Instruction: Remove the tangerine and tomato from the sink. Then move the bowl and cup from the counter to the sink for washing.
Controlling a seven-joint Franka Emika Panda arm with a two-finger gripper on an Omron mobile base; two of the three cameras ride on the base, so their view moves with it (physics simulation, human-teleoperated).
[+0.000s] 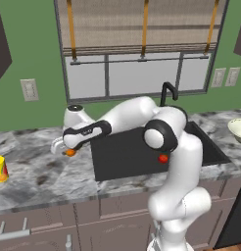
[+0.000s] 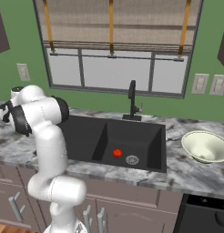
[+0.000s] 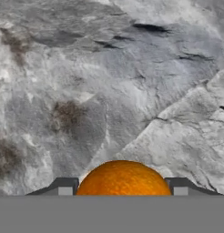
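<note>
My gripper (image 1: 68, 150) is shut on the tangerine (image 1: 70, 152), a small orange ball, low over the counter (image 1: 39, 169) left of the sink (image 1: 122, 157). In the hand view the tangerine (image 3: 123, 179) sits between the two dark fingertips (image 3: 63, 187), with marbled counter (image 3: 109, 82) beyond it. The red tomato (image 1: 163, 158) lies on the sink floor; the right base view shows the tomato (image 2: 117, 153) near the drain (image 2: 132, 159). At the far left of the counter stands the yellow cup (image 1: 0, 169). The pale bowl (image 2: 206, 146) rests on the counter right of the sink (image 2: 86, 132).
A black curved faucet (image 2: 132, 98) rises behind the sink under the window. Wall outlets (image 2: 208, 84) sit on the green wall. Brown cabinets (image 1: 54, 220) run below the counter. My own arm stretches across the sink's left side.
</note>
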